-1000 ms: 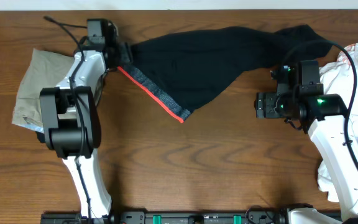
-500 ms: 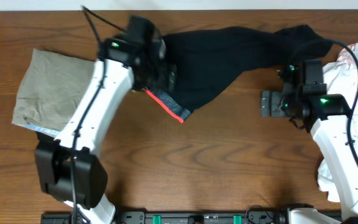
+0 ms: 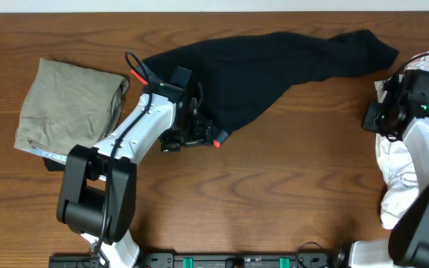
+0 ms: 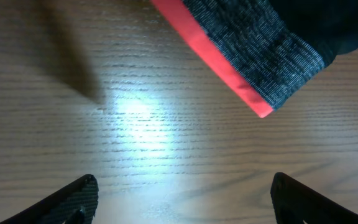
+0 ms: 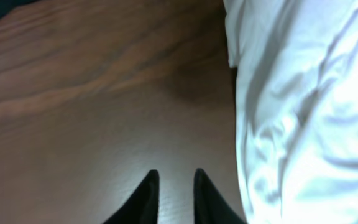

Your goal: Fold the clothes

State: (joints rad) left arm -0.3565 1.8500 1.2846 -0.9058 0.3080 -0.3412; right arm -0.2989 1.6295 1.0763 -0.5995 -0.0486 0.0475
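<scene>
Hovering spread, left claw (image 4: 182, 202) sits just below black garment's (image 3: 259, 63) waistband (image 4: 241, 53); right claw (image 5: 171, 186) prob. nearly closed.

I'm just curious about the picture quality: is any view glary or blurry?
Left wrist view: a bright glare patch on the table, waistband sharp. Right wrist view: soft and dim, the white cloth washed out. Overhead view: evenly lit and clear.

Several garments (image 3: 244, 67), two pincers (image 3: 199, 138).
</scene>
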